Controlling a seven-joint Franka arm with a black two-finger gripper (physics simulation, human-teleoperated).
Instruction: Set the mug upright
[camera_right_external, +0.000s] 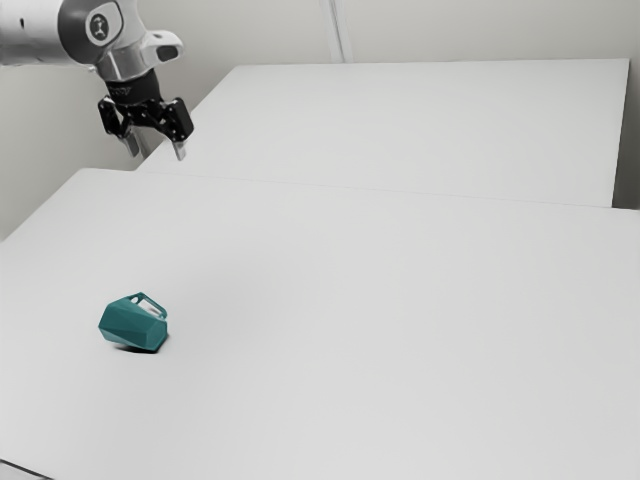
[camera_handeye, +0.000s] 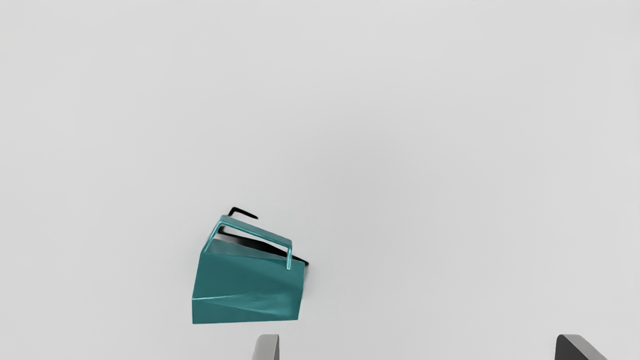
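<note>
Because the mug had its side to the table rather than its base, the job of standing it up was unmet as things lay, and the step in hand looked like getting to it for a grip. The broad, flat white table (camera_right_external: 380, 330) carried it near the exterior view's left. Above the table's far-left part hung the jointed white-and-grey robot arm (camera_right_external: 30, 35), coming in from that view's upper left, its wrist bent so that the black two-finger gripper (camera_right_external: 156, 151) pointed down, well above the tabletop and well apart from the mug. The gripper was wide open and held nothing.

Smaller than the arm, the faceted teal mug (camera_right_external: 133, 326) rested tipped over; which end was its mouth I could not tell. Its thin, angular teal handle (camera_handeye: 257, 231) rose from the upper side of the body, clear of the table. The grey fingertips (camera_handeye: 270, 346) stood far apart, with the mug nearer the line of one than midway between them. The next move, I judged, called for shifting over and down to the mug, closing on body or handle, then lifting and rotating it onto its base.
</note>
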